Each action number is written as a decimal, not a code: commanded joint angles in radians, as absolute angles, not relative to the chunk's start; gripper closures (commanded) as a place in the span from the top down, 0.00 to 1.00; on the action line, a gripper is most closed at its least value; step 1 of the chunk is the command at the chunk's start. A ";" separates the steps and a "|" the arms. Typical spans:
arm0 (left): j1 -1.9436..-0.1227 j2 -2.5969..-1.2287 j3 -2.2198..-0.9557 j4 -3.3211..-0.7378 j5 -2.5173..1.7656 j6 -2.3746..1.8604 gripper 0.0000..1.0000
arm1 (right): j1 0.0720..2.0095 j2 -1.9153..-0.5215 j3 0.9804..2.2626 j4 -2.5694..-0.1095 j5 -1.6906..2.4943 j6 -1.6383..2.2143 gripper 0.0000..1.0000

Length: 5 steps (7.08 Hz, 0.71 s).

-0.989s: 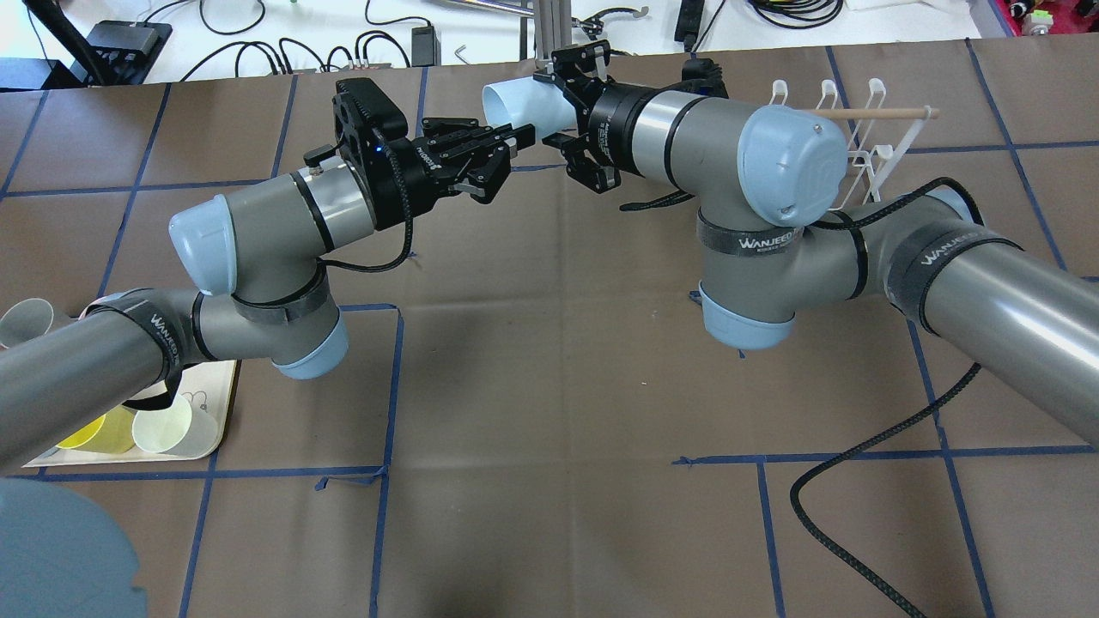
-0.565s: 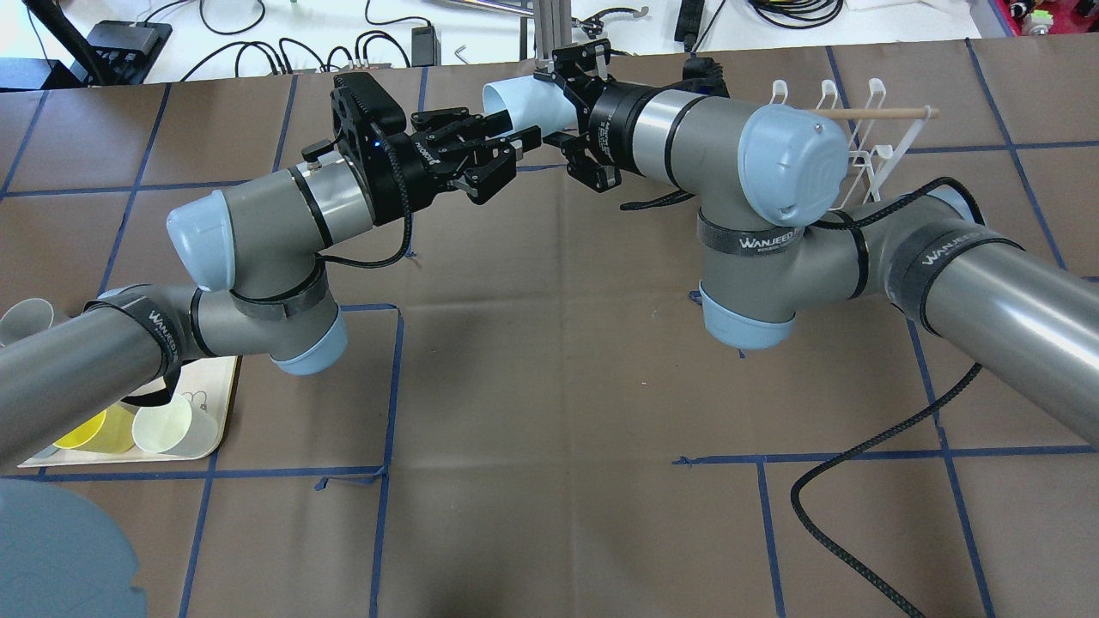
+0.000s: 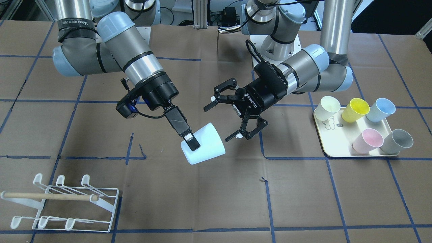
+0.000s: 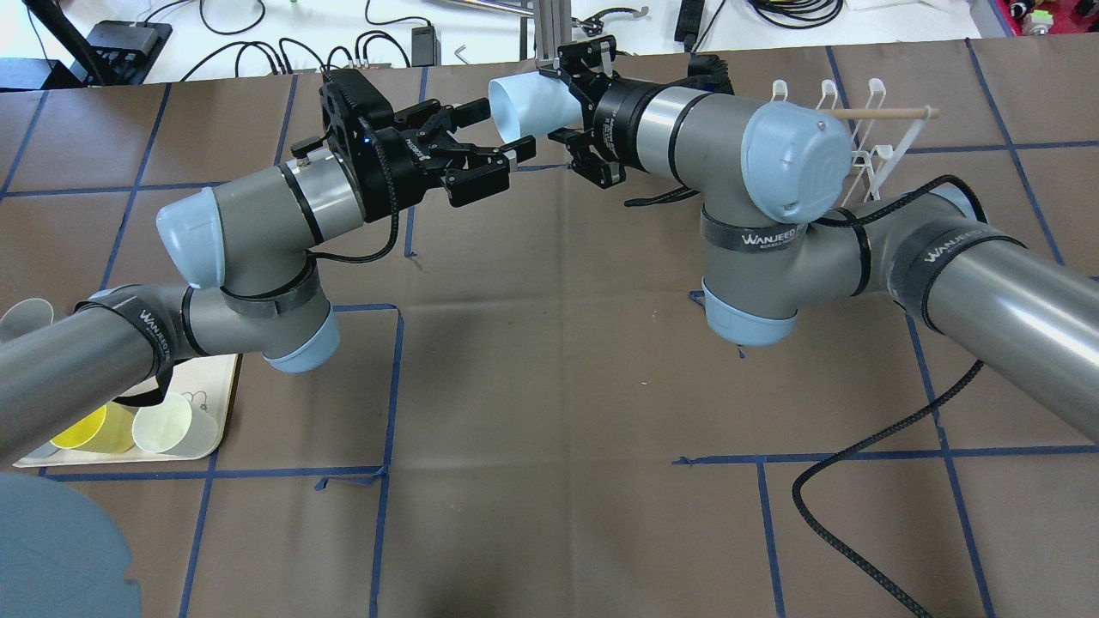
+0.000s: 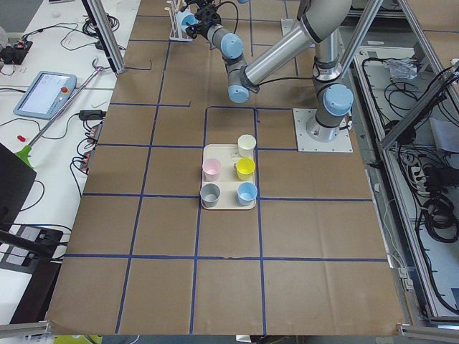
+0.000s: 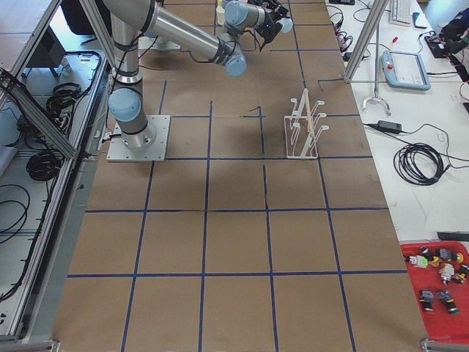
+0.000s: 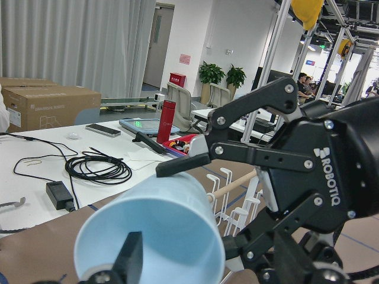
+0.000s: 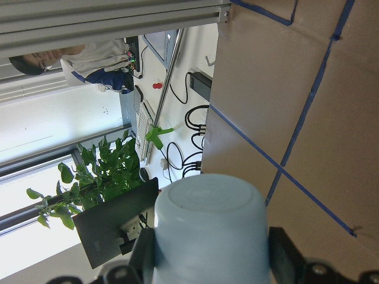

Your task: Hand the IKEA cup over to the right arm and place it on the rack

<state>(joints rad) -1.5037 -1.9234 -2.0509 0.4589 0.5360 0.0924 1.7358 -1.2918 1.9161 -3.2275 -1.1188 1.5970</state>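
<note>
The right gripper is clamped on the pale cup, held sideways above the table (well apart from the rack), while the left gripper gapes wide and empty beside its mouth.

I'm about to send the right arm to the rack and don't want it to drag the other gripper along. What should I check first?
1. Right gripper shut on the cup: ok, jaws clamp its base end.
2. Left gripper open: ok, jaws spread wide.
3. Left gripper's fingers clear of the cup's rim: cannot tell. In the left wrist view one overlaps the mouth, the other is right of it.
4. Rack upright, no cup on its prongs: ok.
5. Cup's mouth turned down for a prong: not ok. It lies sideways, mouth toward the left gripper.
</note>
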 commanded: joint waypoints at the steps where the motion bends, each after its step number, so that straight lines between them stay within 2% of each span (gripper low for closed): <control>1: -1.384 -1.919 -2.057 0.459 0.427 0.089 0.99 | 1.636 -1.290 1.914 -3.231 -1.112 1.582 0.24; 3: -1.301 -1.921 -2.043 0.446 0.416 0.086 0.99 | 1.569 -1.292 1.913 -3.229 -1.118 1.280 0.19; 5: -1.302 -1.905 -1.944 0.276 0.644 0.084 0.98 | 1.562 -1.290 1.911 -3.240 -1.205 0.902 0.17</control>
<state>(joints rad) -1.3064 -1.9121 -2.0042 0.3764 0.5022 0.0852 1.5691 -1.2907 1.9120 -3.2340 -1.1416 1.1157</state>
